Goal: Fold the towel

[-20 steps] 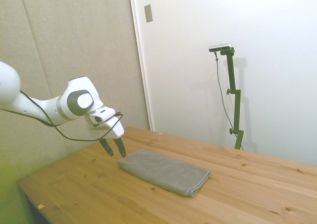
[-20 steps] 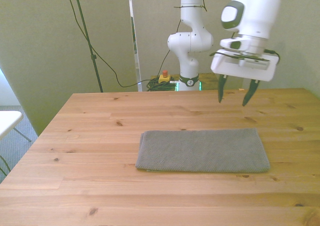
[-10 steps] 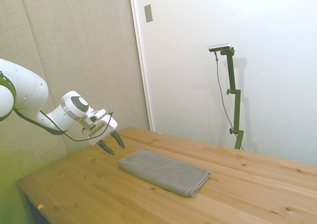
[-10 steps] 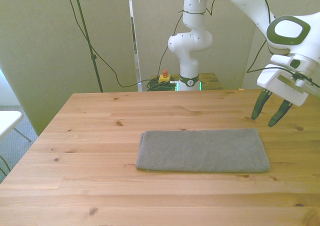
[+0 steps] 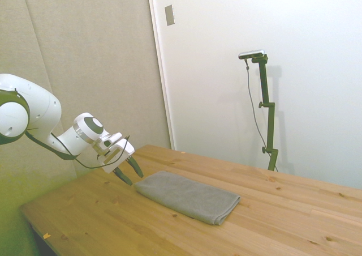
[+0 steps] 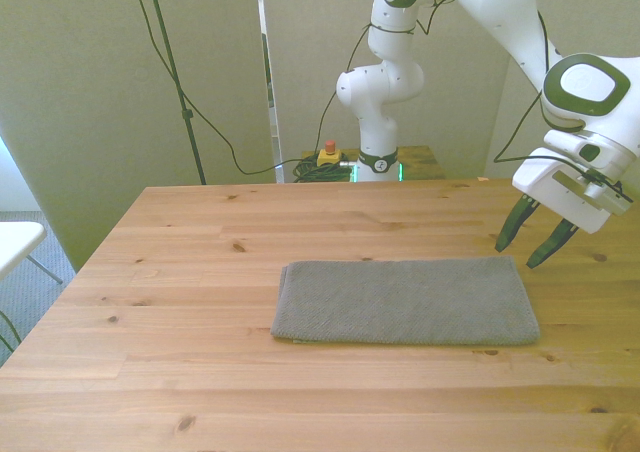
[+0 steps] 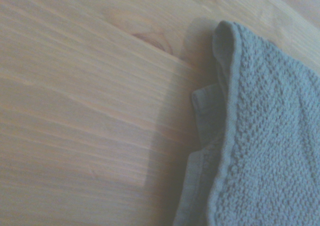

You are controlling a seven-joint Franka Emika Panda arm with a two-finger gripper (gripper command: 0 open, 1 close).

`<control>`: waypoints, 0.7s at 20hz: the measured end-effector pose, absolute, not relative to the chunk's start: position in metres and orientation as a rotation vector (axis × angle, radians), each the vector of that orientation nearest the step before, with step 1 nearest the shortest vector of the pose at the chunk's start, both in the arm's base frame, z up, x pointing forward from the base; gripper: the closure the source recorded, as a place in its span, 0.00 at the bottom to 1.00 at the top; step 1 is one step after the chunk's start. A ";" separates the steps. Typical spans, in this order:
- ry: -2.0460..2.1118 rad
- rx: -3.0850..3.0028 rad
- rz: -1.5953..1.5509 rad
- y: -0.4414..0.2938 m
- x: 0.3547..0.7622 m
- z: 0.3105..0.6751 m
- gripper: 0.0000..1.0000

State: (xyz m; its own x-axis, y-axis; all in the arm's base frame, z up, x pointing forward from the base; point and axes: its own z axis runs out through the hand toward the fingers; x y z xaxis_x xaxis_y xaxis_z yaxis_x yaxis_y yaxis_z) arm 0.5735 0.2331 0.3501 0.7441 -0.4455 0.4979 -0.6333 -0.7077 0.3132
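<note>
Beside towel (image 6: 405, 301) corner: open pincer (image 6: 524, 249)

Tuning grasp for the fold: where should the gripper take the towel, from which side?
Likely the towel's short end at the front view's right, where the open gripper hovers. The wrist view shows its stacked layer edges exposed there, so come in low from that end and pinch the top layer.

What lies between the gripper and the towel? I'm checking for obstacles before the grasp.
Nothing: only bare table separates the open gripper from the towel corner, shown best in the front view.
</note>
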 end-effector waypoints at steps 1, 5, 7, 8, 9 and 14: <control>-0.827 2.468 0.535 0.230 0.575 0.348 0.00; -0.865 2.451 0.513 0.214 0.579 0.341 1.00; -0.895 2.457 0.503 0.207 0.582 0.341 1.00; -0.908 2.462 0.500 0.204 0.583 0.342 1.00; -0.917 2.466 0.499 0.201 0.583 0.342 1.00; -0.925 2.486 0.511 0.195 0.581 0.343 1.00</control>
